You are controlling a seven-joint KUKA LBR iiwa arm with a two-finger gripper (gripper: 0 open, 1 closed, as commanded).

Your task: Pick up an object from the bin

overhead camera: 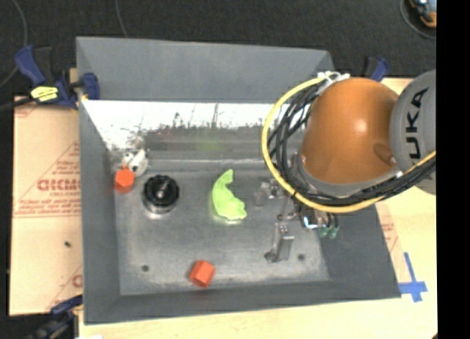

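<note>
Near centre, green lump, tip rearward

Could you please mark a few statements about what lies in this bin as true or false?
1. A green lump lies near the middle of the bin. True.
2. The red block is in the gripper. False: it lies free on the floor, left of the gripper.
3. The black knob lies left of the green lump. True.
4. The orange cube lies by the right wall. False: it is at the left end, beside the black knob.
</note>
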